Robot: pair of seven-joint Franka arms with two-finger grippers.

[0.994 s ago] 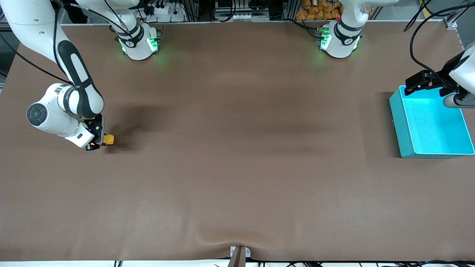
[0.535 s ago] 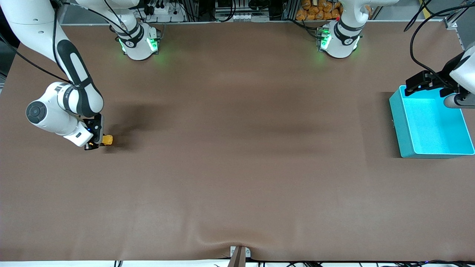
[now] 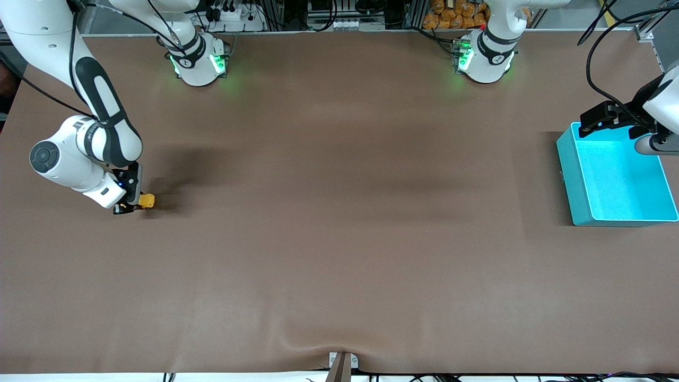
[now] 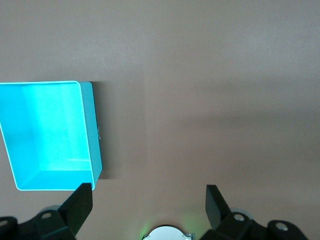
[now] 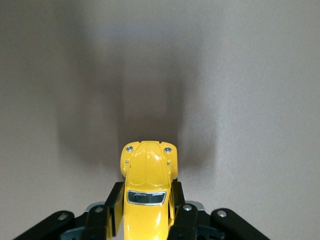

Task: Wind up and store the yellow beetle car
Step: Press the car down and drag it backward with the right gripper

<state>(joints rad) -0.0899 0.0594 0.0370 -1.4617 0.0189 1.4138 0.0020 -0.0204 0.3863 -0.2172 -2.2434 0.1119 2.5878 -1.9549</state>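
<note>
The yellow beetle car (image 3: 146, 201) sits low at the brown table toward the right arm's end. My right gripper (image 3: 132, 204) is shut on it. In the right wrist view the car (image 5: 147, 192) points away from the camera, with the black fingers (image 5: 114, 205) pressed against both its sides. The turquoise bin (image 3: 570, 170) stands at the left arm's end of the table and looks empty. My left gripper (image 3: 610, 118) hangs over the bin's edge nearest the bases, open and empty. The left wrist view shows the bin (image 4: 95, 140) beside the spread fingertips (image 4: 80, 200).
The brown mat (image 3: 339, 223) covers the whole table. The two arm bases (image 3: 199, 61) stand along the edge farthest from the front camera. A small bracket (image 3: 342, 363) sits at the mat's nearest edge.
My right gripper has drawn the car along the table toward the right arm's end. The left arm has not moved.
</note>
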